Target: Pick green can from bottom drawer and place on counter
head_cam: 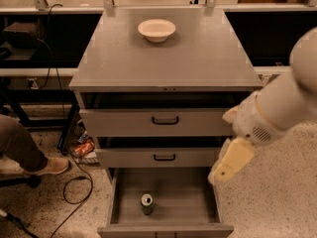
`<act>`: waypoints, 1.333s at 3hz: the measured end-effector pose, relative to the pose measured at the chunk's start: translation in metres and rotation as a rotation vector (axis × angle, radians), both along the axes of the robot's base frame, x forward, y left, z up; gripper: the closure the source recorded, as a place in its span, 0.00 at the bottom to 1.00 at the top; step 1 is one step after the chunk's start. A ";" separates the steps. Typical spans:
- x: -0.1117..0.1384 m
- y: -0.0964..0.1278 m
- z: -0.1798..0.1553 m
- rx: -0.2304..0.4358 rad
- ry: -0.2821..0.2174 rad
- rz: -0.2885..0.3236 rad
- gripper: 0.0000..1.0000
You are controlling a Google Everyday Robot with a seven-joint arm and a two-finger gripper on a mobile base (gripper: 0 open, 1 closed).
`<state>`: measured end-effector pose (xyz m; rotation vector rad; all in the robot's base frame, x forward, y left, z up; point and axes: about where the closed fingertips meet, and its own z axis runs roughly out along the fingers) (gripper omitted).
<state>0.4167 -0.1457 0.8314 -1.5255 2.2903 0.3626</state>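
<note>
The green can [146, 204] stands upright on the floor of the open bottom drawer [184, 198], near its front and a little left of centre, silver top showing. The counter [163, 63] is the flat grey top of the cabinet. My gripper [221, 171], cream coloured on a white arm, hangs at the right side of the cabinet. It is in front of the middle drawer's right end, above the bottom drawer's right wall. It is to the right of the can and higher, apart from it and holding nothing that I can see.
A white bowl [156, 29] sits at the back of the counter. The two upper drawers, with black handles [165, 120], stand slightly pulled out. A person's leg and shoe [49, 165], a cable [74, 192] and an orange packet [84, 148] lie on the floor to the left.
</note>
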 end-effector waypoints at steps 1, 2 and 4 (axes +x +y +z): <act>-0.022 0.054 -0.095 0.207 0.088 -0.060 0.00; -0.023 0.054 -0.094 0.205 0.091 -0.056 0.00; -0.010 0.075 -0.147 0.308 0.086 -0.003 0.00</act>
